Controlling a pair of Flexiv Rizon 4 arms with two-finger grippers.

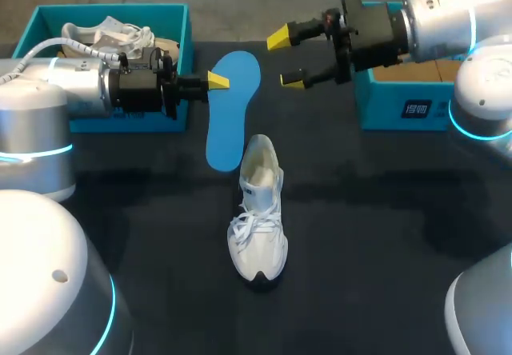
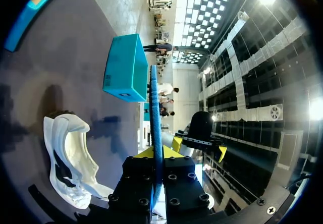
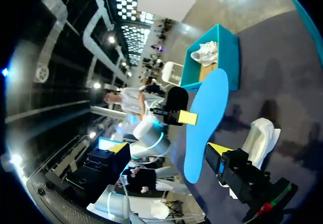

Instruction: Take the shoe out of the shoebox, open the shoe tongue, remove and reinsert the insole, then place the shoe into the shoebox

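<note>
Here left gripper (image 1: 216, 81) clamped on edge of blue insole (image 1: 234, 107); right gripper (image 1: 286, 59) jaws wide apart, empty, beside insole; white shoe (image 1: 260, 211) on table.

The shoe (image 1: 258, 211) looks of white woven cloth with cord laces. Beyond the shoe, the insole (image 1: 232, 107) is smooth, matt blue; the black table (image 1: 384, 235) is matt.

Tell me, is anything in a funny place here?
Yes. The blue insole is not inside the white shoe. The left hand pinches it by one edge, just past the shoe's heel. The shoe stands on the table. Nothing looks spilled or broken.
</note>
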